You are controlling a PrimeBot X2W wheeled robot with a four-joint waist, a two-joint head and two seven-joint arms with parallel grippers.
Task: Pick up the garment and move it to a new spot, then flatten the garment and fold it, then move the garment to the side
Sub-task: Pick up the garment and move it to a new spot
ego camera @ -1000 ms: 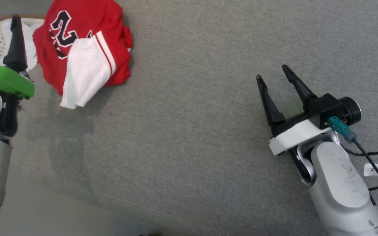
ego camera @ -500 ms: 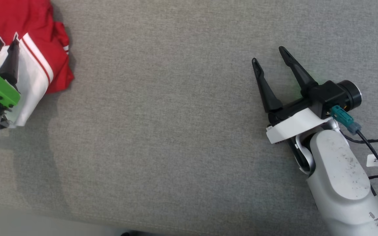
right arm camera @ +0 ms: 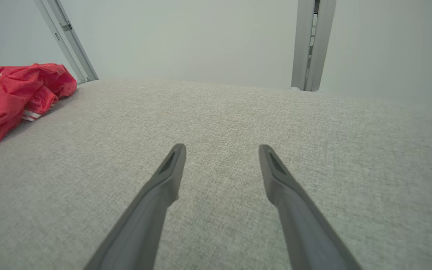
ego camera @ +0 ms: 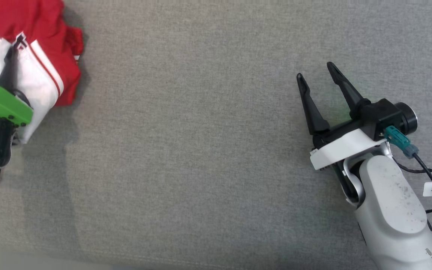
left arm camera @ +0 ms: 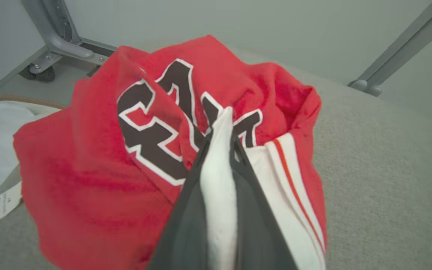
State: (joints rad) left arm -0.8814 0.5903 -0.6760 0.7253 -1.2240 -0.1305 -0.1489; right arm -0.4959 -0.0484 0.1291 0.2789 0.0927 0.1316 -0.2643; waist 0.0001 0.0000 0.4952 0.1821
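left claw (left arm camera: 221, 135) has gone from beside the garment (ego camera: 47, 26) onto it - its fingers are now pinched tight on a fold of the white sleeve (left arm camera: 219, 195). red garment with dark numerals sits bunched at the left end of the grey bench (ego camera: 201, 150), top left corner of the head view. right claw (ego camera: 315, 71) is well apart from it over the right side of the bench - fingers spread wide, gripping nothing.
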